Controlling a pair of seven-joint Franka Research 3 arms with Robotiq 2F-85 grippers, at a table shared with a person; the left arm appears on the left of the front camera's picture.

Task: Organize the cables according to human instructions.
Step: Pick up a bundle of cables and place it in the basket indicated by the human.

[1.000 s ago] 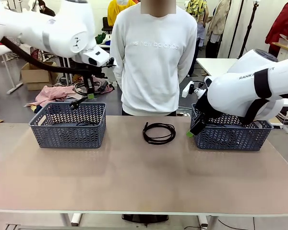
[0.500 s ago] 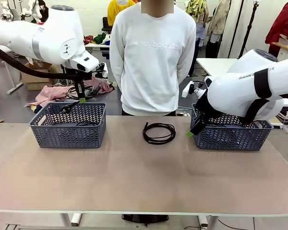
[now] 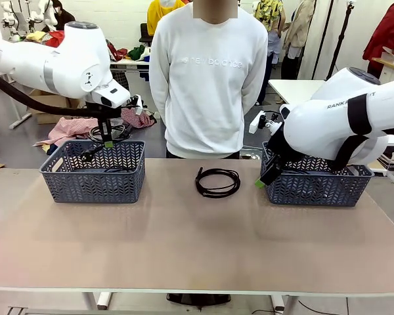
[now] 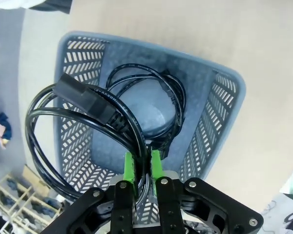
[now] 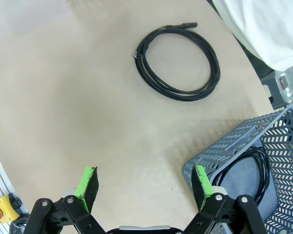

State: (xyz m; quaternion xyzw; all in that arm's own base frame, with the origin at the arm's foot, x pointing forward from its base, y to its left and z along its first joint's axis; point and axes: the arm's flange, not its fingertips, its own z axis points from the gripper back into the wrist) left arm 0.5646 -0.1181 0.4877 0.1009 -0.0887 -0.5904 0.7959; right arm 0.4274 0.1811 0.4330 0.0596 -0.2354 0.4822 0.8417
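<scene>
Near half of tabletop [image 3: 184,249]: bare.

Right gripper [image 5: 144,171]: jaws spread wide, nothing between them. It hangs well above the tabletop just beside the right basket [image 3: 318,190], on its inner side.

Loose cable [image 5: 142,66]: flat coil toward the far edge, about midway between the two baskets, well apart from both.

Left basket [image 3: 92,180]: toward the far left corner. Left gripper [image 4: 141,163] is above it, green pads clenched on a few strands of the held cable [image 4: 83,96]. The coil hangs from the pads, with its plug jutting to one side.

Step in hand, as I judge it: dropping the held coil into the left basket. To do it well, centre the coil over the opening. Go down until the plug and lowest loop are inside the walls, and only then let go. The plug looks likely to catch the rim or lattice.

Count:
- Cables: four. One is held, one is loose, one lies in the left basket [image 4: 178,95] and one in the right [image 5: 260,168].
- Baskets: two.

Person [image 3: 210,79] stands beyond the far edge, not pointing at anything.
</scene>
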